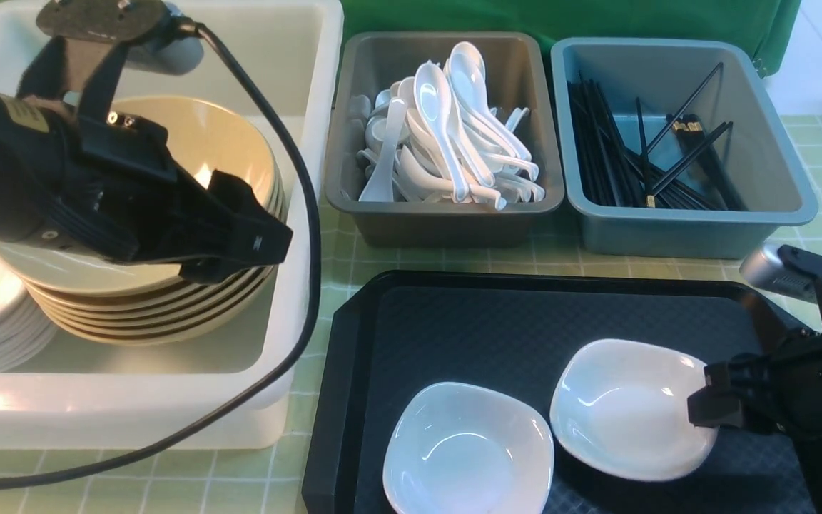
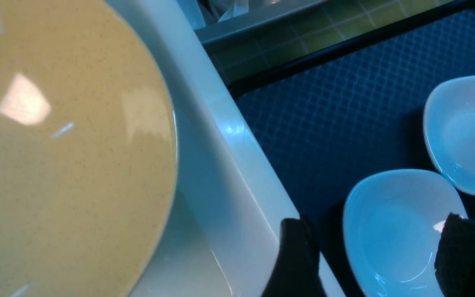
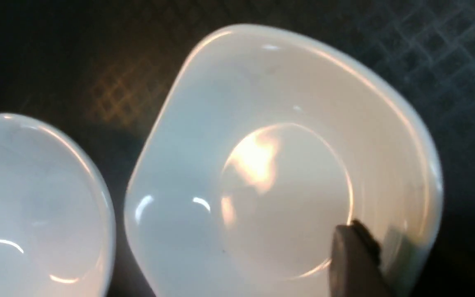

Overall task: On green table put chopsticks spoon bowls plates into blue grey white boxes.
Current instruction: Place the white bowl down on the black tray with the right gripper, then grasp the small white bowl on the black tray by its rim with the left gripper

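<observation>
Right end effector, grip unclear, is being angled over a glossy white rounded-square dish beside it, presumably for rim pinching; left end effector, partly open, is over the plates in the white box.

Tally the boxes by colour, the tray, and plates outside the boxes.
White box: 1
Grey box: 1
Blue box: 1
Black tray: 1
Plates outside boxes: 2
Total: 6

The grey box of white spoons stands beside the blue box.
</observation>
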Available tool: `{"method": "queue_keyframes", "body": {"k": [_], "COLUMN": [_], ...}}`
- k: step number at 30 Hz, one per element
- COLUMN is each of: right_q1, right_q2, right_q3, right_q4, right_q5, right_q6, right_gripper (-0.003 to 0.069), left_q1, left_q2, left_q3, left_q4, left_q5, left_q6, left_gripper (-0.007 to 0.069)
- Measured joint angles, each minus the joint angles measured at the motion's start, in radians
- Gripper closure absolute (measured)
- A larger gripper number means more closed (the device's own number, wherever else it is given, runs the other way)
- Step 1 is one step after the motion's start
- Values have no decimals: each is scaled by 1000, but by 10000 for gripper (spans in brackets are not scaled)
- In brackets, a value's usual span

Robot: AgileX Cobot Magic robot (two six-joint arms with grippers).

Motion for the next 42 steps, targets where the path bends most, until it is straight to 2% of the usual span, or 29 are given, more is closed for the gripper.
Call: {"method": "queue_keyframes", "body": {"k": [6, 8, 9, 10, 14, 17, 18, 22, 26, 31, 36, 40, 42], "right_q1": [0, 0, 0, 0, 0, 0, 0, 0, 3, 64, 80, 80, 80], "right_q2": [-27, -68, -78, -111, -228, -360, -375, -521, -581, -613, -613, -613, -613], "right_q3": [1, 2, 2, 3, -5, -46, -54, -187, -281, -301, -301, -301, -301], "right_q4": [-1, -8, -10, -17, -69, -137, -148, -324, -476, -519, -520, -523, -523], "right_q5": [6, 6, 6, 10, 74, 197, 212, 403, 510, 560, 578, 578, 578], "right_q6": [-24, -33, -35, -37, -40, -36, -36, 46, 147, 187, 192, 192, 192], "right_gripper": [139, 83, 76, 60, 52, 54, 54, 60, 68, 71, 71, 71, 71], "left_q1": [0, 0, 0, 0, -25, -126, -147, -278, -329, -351, -351, -351, -350], "left_q2": [113, 163, 167, 197, 262, 371, 386, 590, 762, 983, 1116, 1193, 1211], "left_q3": [-22, -55, -59, -91, -175, -272, -283, -430, -585, -808, -927, -957, -960], "left_q4": [-68, -107, -112, -147, -206, -203, -198, -122, -102, -108, -124, -197, -228], "left_q5": [9, 43, 43, 76, 133, 177, 179, 198, 225, 312, 338, 340, 341], "left_q6": [26, 62, 62, 91, 146, 159, 157, 78, 52, 51, 51, 91, 117], "left_gripper": [207, 170, 170, 139, 78, 26, 25, 28, 29, 34, 80, 154, 214]}}
